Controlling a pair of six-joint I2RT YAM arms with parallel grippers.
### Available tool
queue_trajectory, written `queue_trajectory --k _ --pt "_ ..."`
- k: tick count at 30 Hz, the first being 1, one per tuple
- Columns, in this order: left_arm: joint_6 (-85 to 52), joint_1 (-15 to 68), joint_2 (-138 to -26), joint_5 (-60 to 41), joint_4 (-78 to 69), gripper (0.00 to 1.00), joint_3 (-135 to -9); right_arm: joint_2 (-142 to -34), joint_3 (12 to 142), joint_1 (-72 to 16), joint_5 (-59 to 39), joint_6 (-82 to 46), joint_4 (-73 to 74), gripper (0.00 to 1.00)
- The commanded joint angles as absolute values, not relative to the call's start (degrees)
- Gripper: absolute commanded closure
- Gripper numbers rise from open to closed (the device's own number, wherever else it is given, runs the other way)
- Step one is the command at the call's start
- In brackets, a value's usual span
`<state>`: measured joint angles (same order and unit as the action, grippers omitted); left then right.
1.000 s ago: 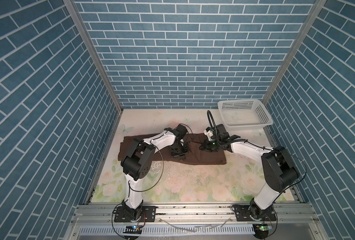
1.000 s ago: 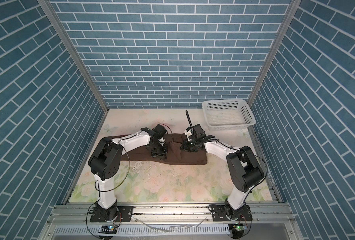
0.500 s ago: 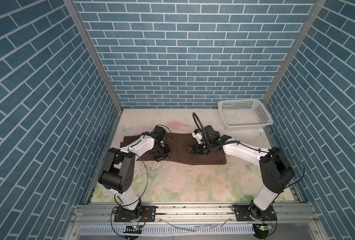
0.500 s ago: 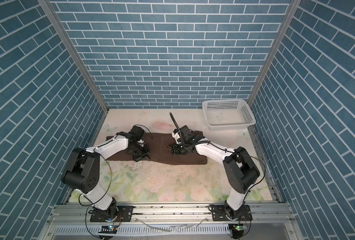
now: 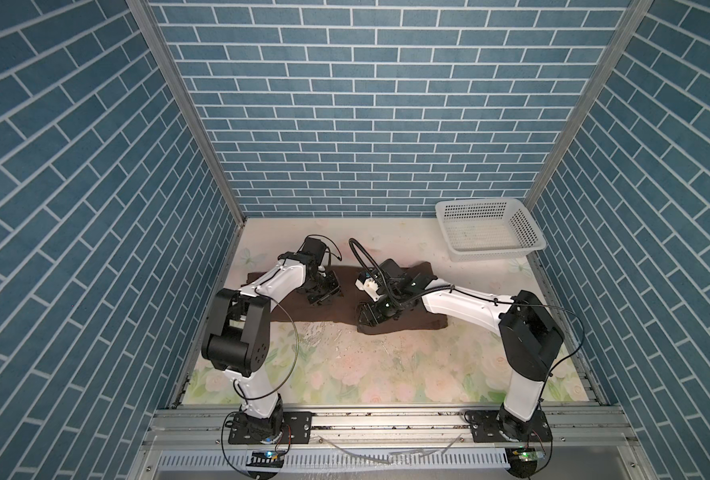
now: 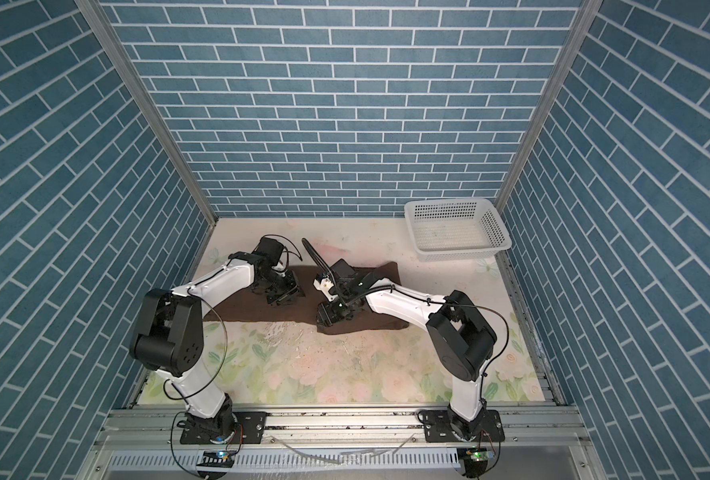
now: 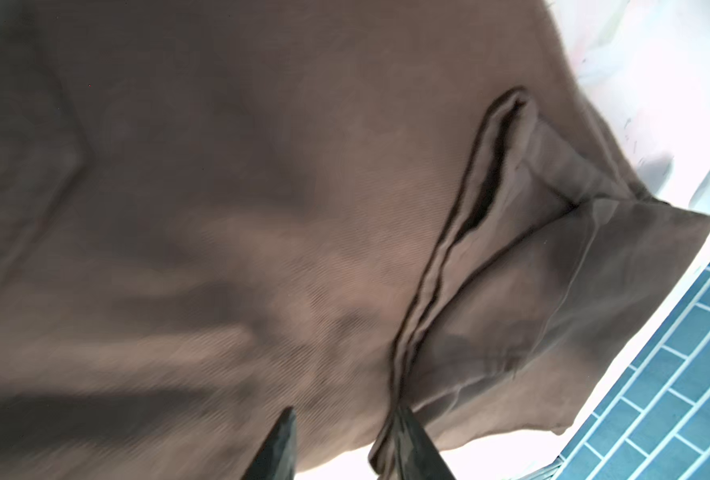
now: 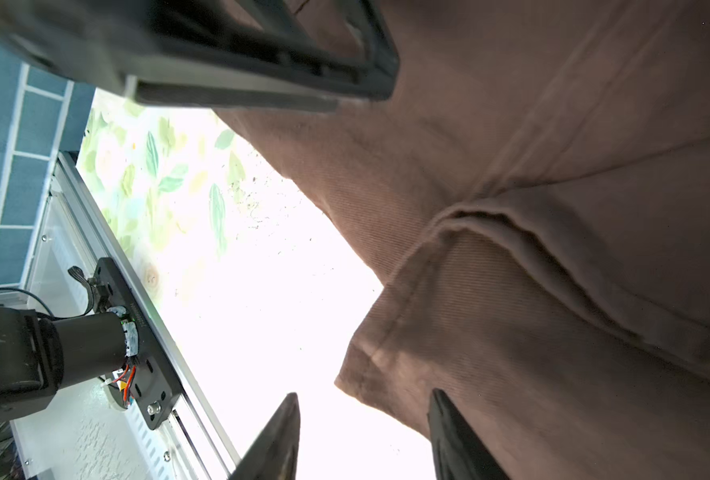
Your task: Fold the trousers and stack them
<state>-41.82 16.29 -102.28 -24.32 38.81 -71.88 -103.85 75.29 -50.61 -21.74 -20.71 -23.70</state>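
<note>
The dark brown trousers (image 5: 345, 305) (image 6: 307, 301) lie flat in a long band across the middle of the table, with a folded layer on the right part. My left gripper (image 5: 322, 291) (image 6: 280, 297) hovers low over their left half. In the left wrist view its jaws (image 7: 347, 411) stand open over the cloth (image 7: 262, 208), one fingertip (image 7: 405, 419) at a folded seam edge. My right gripper (image 5: 370, 322) (image 6: 326, 320) sits at the front edge of the trousers. It is open (image 8: 365, 392), with a corner of the trousers (image 8: 553, 291) by one fingertip (image 8: 438, 401) and nothing held.
A white perforated basket (image 5: 488, 226) (image 6: 455, 226) stands at the back right corner. The flowered table cover (image 5: 366, 365) shows in front of the trousers. Both arm elbows (image 5: 239, 324) (image 5: 530, 336) rise high near the front, and blue brick walls close three sides.
Both grippers moved leftwards over the trousers, the right one also towards the front edge. Both were shut and now stand open, with the cloth let go.
</note>
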Motion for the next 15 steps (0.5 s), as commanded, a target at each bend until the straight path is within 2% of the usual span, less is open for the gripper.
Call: queue_trajectory --k 1,4,9,12,15 --pt "-40.0 20.1 -105.8 -24.0 40.3 0.54 -78.5 -96.0 71.8 -46.9 -21.7 -21.2 -23.9 0.49" --pt "-36.6 24.3 -110.2 -21.9 43.4 0.51 -86.4 -89.4 66.8 -40.6 -20.8 -24.8 -23.8 0.49" --pt "-29.9 30.4 -119.2 -12.9 53.6 0.5 -100.6 -80.1 58.9 -29.3 -16.7 -26.9 -29.5 0.53" --pt "-28.0 32.5 -123.4 -11.6 56.7 0.49 -105.7 -78.2 55.3 -25.9 -14.0 -27.0 -33.3 0.46" --pt "-27.4 33.6 -125.4 -10.5 58.3 0.47 -107.9 -78.2 51.2 -23.5 -16.1 -28.6 -32.2 0.4"
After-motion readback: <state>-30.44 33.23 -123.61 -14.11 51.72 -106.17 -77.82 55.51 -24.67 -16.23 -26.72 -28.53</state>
